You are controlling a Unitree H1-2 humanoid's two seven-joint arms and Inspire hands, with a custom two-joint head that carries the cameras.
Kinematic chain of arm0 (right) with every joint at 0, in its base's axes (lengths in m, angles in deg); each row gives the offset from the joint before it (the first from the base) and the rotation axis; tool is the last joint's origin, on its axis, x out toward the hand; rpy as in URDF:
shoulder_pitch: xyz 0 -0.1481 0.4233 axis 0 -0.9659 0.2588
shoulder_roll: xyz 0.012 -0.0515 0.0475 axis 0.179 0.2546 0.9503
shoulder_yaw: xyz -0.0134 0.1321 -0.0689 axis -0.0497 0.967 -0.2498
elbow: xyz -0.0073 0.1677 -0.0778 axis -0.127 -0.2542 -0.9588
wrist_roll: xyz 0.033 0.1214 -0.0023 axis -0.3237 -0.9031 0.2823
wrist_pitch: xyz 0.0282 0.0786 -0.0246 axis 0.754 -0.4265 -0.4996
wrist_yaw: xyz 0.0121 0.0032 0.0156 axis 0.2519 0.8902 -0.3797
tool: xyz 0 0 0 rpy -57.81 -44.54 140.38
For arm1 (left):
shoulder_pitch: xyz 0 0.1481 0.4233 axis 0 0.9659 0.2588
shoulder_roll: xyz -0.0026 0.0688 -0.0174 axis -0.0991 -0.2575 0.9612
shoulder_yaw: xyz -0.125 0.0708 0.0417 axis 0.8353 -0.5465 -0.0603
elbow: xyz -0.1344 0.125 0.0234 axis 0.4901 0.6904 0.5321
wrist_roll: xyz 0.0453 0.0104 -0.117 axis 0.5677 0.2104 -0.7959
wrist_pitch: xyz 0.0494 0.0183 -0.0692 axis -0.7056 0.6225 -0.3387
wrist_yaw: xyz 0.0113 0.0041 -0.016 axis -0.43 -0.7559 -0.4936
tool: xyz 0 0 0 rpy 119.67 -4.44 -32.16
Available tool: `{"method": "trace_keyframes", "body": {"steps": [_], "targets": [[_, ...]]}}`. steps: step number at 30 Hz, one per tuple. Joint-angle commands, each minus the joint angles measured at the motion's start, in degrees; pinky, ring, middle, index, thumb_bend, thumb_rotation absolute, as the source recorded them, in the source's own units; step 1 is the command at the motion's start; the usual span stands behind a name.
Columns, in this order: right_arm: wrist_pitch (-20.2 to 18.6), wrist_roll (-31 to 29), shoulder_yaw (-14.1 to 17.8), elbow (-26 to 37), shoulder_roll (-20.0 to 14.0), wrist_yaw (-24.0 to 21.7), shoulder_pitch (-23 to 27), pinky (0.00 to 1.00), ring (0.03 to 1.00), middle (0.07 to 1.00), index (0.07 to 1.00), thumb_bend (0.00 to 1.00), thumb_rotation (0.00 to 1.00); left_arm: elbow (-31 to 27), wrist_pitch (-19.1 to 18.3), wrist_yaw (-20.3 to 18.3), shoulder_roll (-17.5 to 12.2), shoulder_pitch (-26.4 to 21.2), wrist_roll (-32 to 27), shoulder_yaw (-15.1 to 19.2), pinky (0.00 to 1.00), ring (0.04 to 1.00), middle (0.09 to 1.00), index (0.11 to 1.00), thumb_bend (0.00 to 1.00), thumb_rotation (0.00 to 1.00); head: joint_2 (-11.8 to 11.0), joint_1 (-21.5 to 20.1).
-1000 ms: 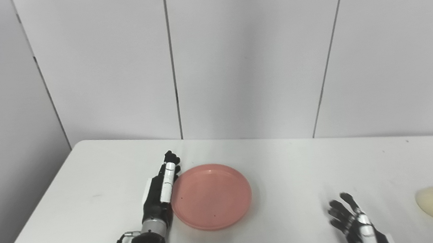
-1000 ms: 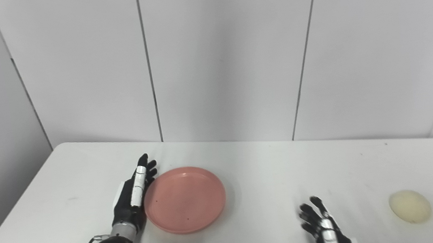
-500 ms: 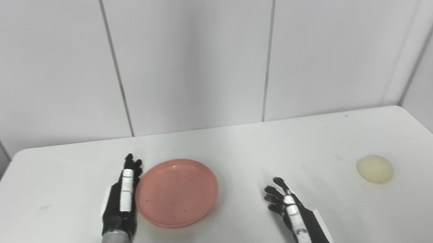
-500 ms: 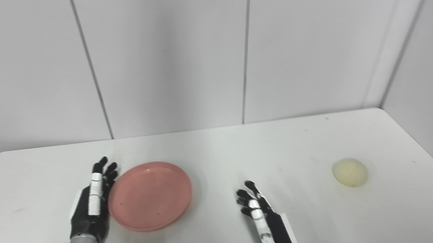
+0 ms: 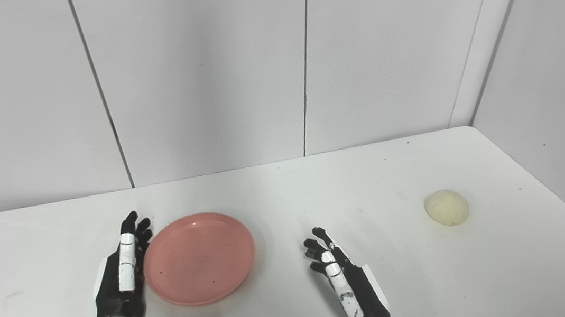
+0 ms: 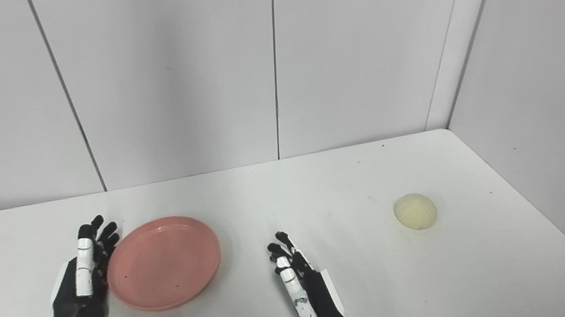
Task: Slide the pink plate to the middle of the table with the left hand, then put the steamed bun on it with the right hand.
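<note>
The pink plate [image 5: 199, 258] lies flat on the white table [image 5: 275, 191], left of its middle. My left hand [image 5: 120, 278] stands on edge against the plate's left rim, fingers straight and open. The pale steamed bun [image 5: 446, 207] rests far to the right, near the table's right edge. My right hand [image 5: 348, 289] is open, fingers spread and pointing away from me, between the plate and the bun and well short of the bun. Neither hand holds anything.
White wall panels [image 5: 198, 72] rise right behind the table's far edge, and a side wall [image 5: 559, 68] runs close along its right edge.
The camera has swung to the right, shifting the whole picture left. The left hand stays at the plate's rim. The right hand has come further into view, reaching forward.
</note>
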Motion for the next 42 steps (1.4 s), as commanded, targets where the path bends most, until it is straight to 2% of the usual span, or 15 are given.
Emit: {"method": "trace_keyframes", "body": {"steps": [1,6,16,24,33,42], "targets": [[0.6,-0.21,-0.82,-1.32,0.93,-0.49,-0.44,0.86,0.872,0.87,0.917,0.57,1.0,-0.15,-0.47,-1.5,1.11,-2.29,-0.56,-0.88,0.97,0.953,0.956,1.0,0.75,1.0,0.02,0.06],[1.17,0.06,-0.81,-1.39,0.85,-0.33,-0.64,0.86,0.866,0.862,0.91,0.56,1.0,1.28,-0.43,-1.24,1.72,-3.46,-0.1,-1.24,1.0,0.965,0.958,1.0,0.76,1.0,0.27,0.17],[0.59,0.86,-1.07,-0.78,0.81,-0.13,-0.7,0.84,0.86,0.858,0.907,0.55,1.0,2.35,-0.53,-1.61,1.77,-3.77,0.45,-2.33,0.96,0.955,0.939,0.995,0.77,1.0,0.45,0.62],[1.15,1.01,-1.08,-0.8,0.94,0.07,-0.72,0.84,0.869,0.873,0.91,0.57,1.0,0.5,-2.58,-1.75,2.24,-3.06,-1.32,-1.95,0.96,0.948,0.931,0.989,0.77,1.0,0.55,0.07],[1.2,1.21,-1.11,-1.07,1.04,0.24,-0.64,0.84,0.867,0.873,0.909,0.57,1.0,1.47,-2.11,-3.06,2.87,-3.01,-1.47,-3.02,0.89,0.918,0.914,0.974,0.75,1.0,0.61,-0.15],[1.48,1.54,-1.29,-1.6,1.24,0.45,-0.43,0.84,0.867,0.876,0.915,0.56,1.0,3.07,-1.52,-3.34,3.53,-3.64,-2.24,-2.93,0.89,0.913,0.907,0.97,0.77,0.97,0.45,-0.66]]}}
